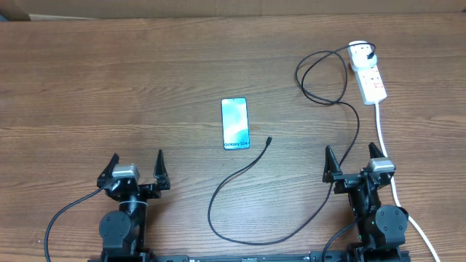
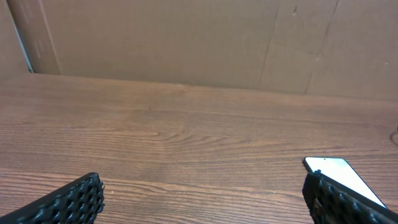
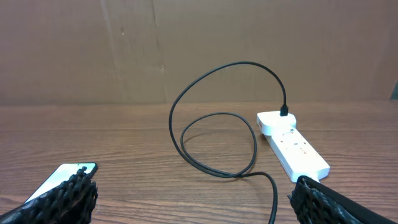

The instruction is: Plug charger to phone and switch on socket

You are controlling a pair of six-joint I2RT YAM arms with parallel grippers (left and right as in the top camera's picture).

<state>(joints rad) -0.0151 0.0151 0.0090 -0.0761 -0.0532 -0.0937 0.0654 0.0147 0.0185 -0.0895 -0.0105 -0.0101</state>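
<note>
The phone [image 1: 234, 124] lies flat mid-table, teal screen up, "Galaxy S24" text at its near edge; it also shows in the left wrist view [image 2: 342, 176] and the right wrist view [image 3: 65, 175]. The charger cable [image 1: 247, 173] runs from its small connector tip [image 1: 269, 140], just right of the phone, in a long loop to its plug in the white socket [image 1: 368, 73] at the far right, seen too in the right wrist view [image 3: 292, 146]. My left gripper [image 1: 136, 169] and right gripper [image 1: 354, 162] are both open and empty near the front edge.
The socket's thick white cord [image 1: 386, 142] trails toward the front right, passing beside my right arm. A brown cardboard wall [image 3: 199, 50] stands behind the wooden table [image 1: 109, 87].
</note>
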